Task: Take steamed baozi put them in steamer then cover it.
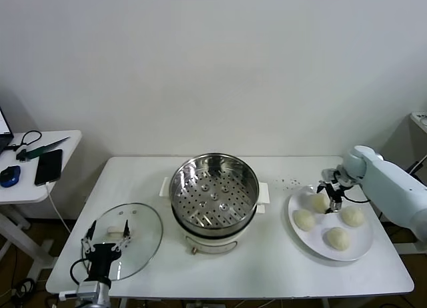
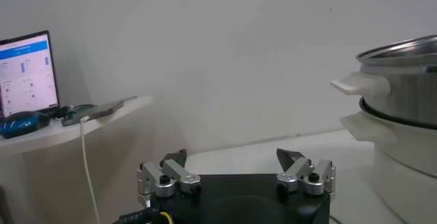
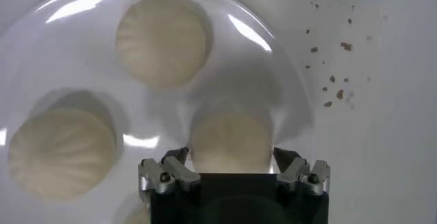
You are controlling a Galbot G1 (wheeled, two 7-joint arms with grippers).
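- Nearest, at the table's front edge: left gripper (image 1: 107,242) hovers over the glass lid (image 1: 140,238), fingers spread wide, nothing between them. Parked, well apart from the pot.
- Lid lies flat on the table (image 1: 267,268), to the left of the pot, its white handle (image 1: 117,231) close under the gripper.
- Mid-table: steamer (image 1: 214,188), a shiny steel pot with a holed floor on a white base. Empty, uncovered.
- Right of the pot: white plate (image 1: 363,245) carrying all four buns; none moved across yet.
- Right gripper (image 1: 333,200) is down at the plate's far-left side, straddling one bun (image 3: 231,140). In the right wrist view a finger sits on either flank of it, jaws still almost fully open; cannot tell whether the pads already touch the dough.
- The other three buns (image 1: 337,238) sit just beside it on the plate, apart from each other.
- Handling, as a judgement: buns look soft, light and smooth-skinned, easy to dent or tear. Best taken low across the widest part of the sides with a gentle squeeze, not on the pleated top.
- Far side, past the plate: dark crumbs (image 1: 288,182) on the table, toward the wall.
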